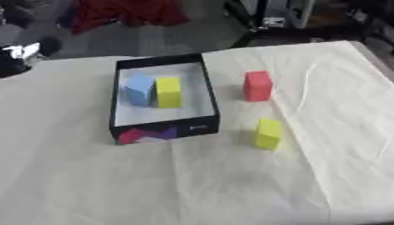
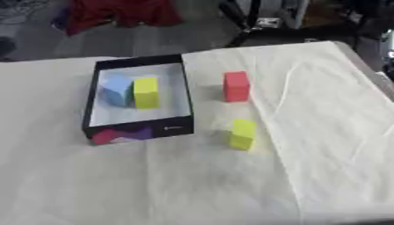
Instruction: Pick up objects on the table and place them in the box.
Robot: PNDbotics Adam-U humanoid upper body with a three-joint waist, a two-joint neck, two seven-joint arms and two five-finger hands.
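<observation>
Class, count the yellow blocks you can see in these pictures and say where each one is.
2. One yellow block stands inside the box, beside a blue block. The other yellow block sits on the white cloth, right of the box.

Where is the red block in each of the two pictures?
Left eye view: the red block stands right of centre, on the white cloth, right of the box.
Right eye view: it stands a little right of centre, upper half, again right of the box.
Shared landmark: the yellow block on the cloth, just below the red one.
</observation>
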